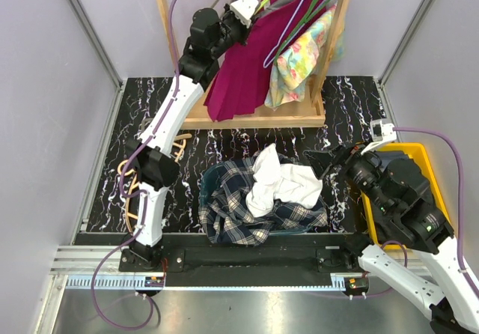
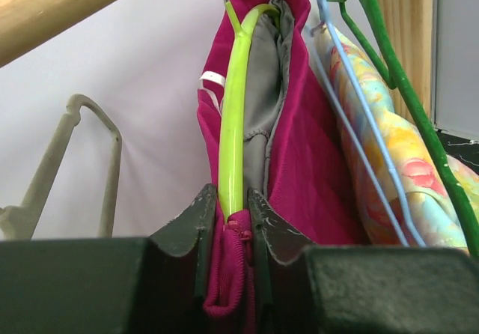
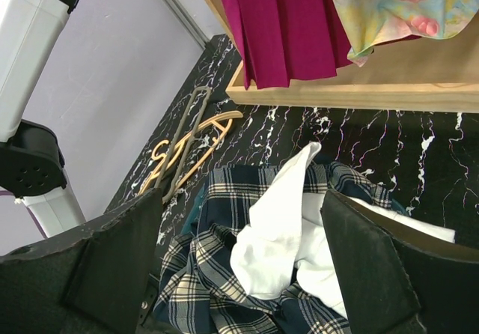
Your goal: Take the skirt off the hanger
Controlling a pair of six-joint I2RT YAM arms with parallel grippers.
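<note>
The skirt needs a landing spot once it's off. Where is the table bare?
Bare table runs between the wooden rack and the clothes pile, and in the back right corner. Crowded: loose hangers by the left arm, the yellow bin under the right arm.

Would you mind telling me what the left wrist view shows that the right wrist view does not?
Only the left wrist view shows the left gripper shut on the lime-green hanger and the waistband of the magenta skirt. Only the right wrist view shows the plaid garment, the white cloth and loose hangers on the table, seen past the open right gripper. Both show that skirt and the floral garment.
</note>
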